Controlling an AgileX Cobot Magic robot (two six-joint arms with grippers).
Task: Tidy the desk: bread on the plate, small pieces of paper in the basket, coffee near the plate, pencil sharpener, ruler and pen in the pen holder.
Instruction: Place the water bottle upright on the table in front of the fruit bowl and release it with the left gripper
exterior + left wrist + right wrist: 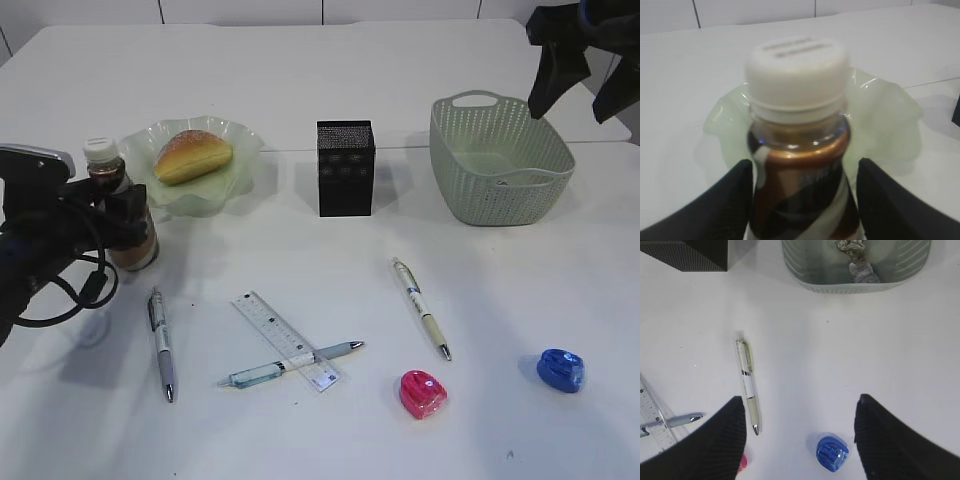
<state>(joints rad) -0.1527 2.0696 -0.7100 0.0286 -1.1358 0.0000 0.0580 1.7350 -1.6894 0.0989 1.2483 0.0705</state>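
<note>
Coffee bottle (799, 150) stands between the left gripper's (802, 200) fingers (735, 195).

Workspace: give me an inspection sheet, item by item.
Surface: white table, bare between items.
Job's things: bread on green plate; coffee bottle upright beside plate; crumpled paper in basket; three pens, ruler, pink sharpener, blue sharpener lie loose; black pen holder.
Clutter: nothing seen.
Grippers: left gripper straddles bottle, gaps visible; right gripper open, raised, empty.
Cables: black loops on left arm.
Surroundings: white wall panels.
</note>
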